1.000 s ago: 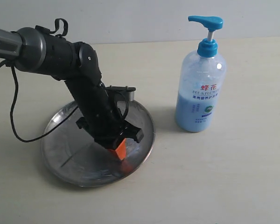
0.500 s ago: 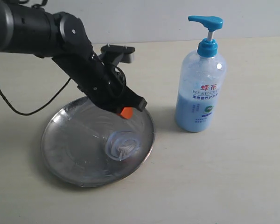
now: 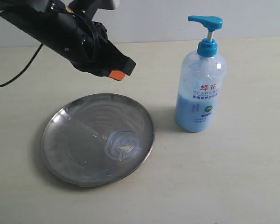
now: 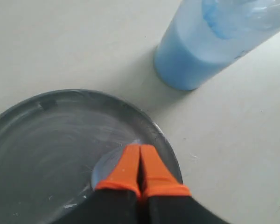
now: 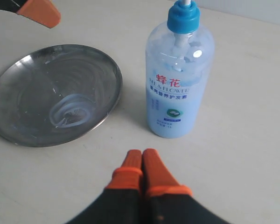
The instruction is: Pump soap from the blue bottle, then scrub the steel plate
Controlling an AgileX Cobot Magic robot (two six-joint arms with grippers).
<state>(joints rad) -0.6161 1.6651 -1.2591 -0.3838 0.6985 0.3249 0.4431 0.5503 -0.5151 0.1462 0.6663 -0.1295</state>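
Hovering above steel plate [image 3: 60,140], not touching it: left gripper [image 3: 115,74], orange tips pressed together, empty. Over bare table, right gripper [image 5: 142,156]: closed, empty, facing blue bottle [image 3: 199,93]. Bottle upright just beside plate. Whitish swirl of soap [image 3: 122,145] smeared inside plate. Probably scrubbing step, pumping done. Next: moving closed tips away from plate.

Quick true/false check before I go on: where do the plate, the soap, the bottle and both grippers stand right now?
1. The left gripper presses on the steel plate. False: it hangs in the air, clear of the plate.
2. A whitish-blue smear of soap lies in the plate. True.
3. The blue bottle stands upright on the table beside the plate, apart from it. True.
4. The right gripper is open. False: its jaws are shut, with nothing between them.
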